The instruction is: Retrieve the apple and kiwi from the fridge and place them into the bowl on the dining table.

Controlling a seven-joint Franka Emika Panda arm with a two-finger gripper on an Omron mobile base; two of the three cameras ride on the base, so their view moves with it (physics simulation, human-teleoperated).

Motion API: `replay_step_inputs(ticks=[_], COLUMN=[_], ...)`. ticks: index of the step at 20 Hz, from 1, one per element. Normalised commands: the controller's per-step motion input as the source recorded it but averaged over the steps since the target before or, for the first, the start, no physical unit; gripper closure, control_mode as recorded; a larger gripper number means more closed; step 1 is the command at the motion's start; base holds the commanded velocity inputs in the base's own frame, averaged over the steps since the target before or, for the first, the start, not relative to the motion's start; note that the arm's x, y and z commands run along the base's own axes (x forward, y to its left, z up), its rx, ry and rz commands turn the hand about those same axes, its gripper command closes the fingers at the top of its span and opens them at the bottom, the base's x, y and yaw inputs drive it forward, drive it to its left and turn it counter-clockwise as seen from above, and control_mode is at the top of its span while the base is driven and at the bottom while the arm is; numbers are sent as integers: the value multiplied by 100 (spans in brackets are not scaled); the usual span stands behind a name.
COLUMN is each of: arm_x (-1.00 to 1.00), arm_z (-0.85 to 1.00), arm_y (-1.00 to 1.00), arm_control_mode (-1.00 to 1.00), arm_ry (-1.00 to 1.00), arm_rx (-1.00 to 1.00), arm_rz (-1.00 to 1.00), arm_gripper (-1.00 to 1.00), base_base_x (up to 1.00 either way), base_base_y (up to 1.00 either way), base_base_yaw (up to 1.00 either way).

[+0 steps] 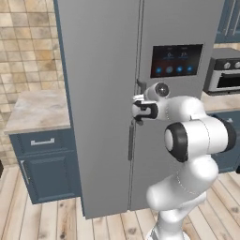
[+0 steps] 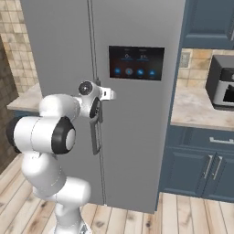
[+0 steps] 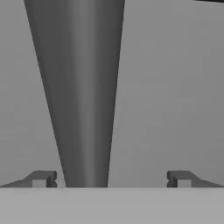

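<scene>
Gripper spread wide astride fridge door handle, fingertips clear of it

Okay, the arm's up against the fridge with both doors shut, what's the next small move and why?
Probably close the gripper on the door handle. In the hand view the dark bar runs between the two open fingertips, nearer the left one, so it seems lined up. The fridge is shut, and a firm grip likely has to come before any pull.
</scene>
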Motion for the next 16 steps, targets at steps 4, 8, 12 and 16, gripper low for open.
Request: replay_step_inputs(ticks=[4, 8, 12, 16], arm_x=[66, 69, 68, 50], arm_z=[-23, -20, -14, -1], arm_y=[0, 0, 0, 0], arm_control_mode=[-100, -100, -100, -100], arm_ry=[-3, 0, 0, 0], arm_rx=[0, 0, 0, 0], arm_rz=[0, 0, 0, 0], arm_gripper=[-100, -100, -100, -100], base_base_x=[0, 0, 0, 0], base_base_y=[0, 0, 0, 0], base_base_yaw=[0, 0, 0, 0])
